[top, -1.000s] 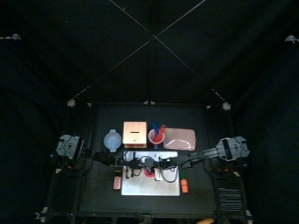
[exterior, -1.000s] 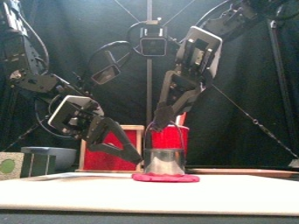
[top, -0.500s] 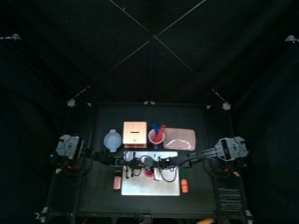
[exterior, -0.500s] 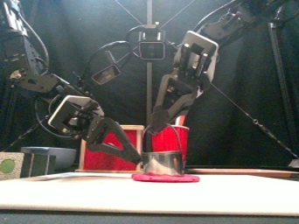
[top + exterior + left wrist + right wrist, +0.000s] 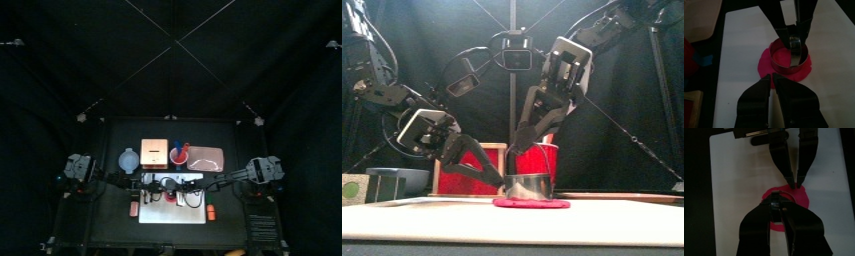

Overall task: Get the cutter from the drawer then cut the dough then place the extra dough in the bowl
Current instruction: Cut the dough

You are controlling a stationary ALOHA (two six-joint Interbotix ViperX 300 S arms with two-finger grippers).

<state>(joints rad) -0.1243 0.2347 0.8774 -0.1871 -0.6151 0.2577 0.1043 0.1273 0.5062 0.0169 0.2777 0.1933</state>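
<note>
While the right tool (image 5: 527,168) pinches the cutter (image 5: 527,185) from above at a slant, it stands upright on the dough (image 5: 531,203) on the white board (image 5: 744,40). The left tool (image 5: 771,77), tips slightly apart, sits at the dough's rim on its own side, nearer the excess.

The top view looks down from high above and far off, so the worktop (image 5: 221,135) is small. The front view sits level at the worktop's front edge, close to the dough (image 5: 531,203). Each wrist view looks steeply down past its own gripper onto the white board (image 5: 744,45), from opposite sides. All four views share the dough.
</note>
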